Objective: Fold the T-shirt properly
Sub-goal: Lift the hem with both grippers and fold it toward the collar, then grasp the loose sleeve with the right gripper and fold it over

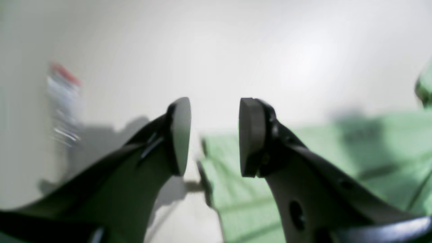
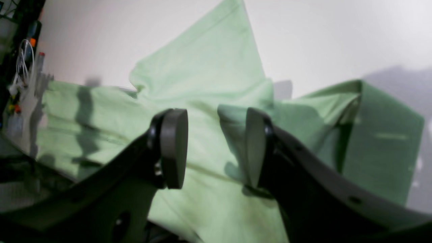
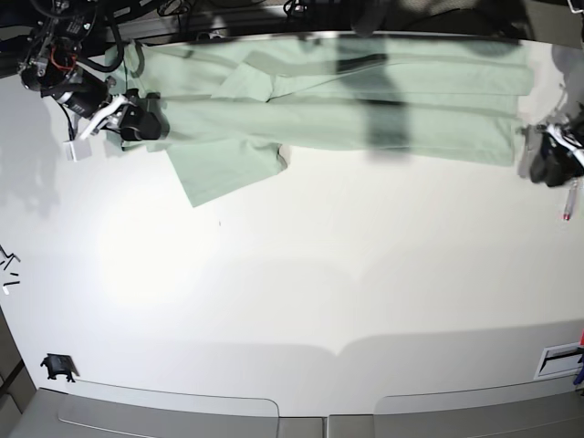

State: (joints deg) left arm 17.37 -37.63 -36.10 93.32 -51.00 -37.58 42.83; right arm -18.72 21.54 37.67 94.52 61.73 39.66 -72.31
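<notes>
Across the bare white tabletop (image 3: 301,301), the pale mint-green cloth T-shirt (image 3: 365,105) lies in a long band along the far edge. Both end effectors, left (image 1: 215,136) and right (image 2: 216,148), stand apart and empty at its ends; before you regrip, choose matching corners so the fold lands square.

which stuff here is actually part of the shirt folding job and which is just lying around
Part of the job:
- T-shirt, spread along the far side of the table
- left gripper, open beside the shirt's edge
- right gripper, open at the shirt's other end

Just lying about:
- pen
- small black clip
</notes>
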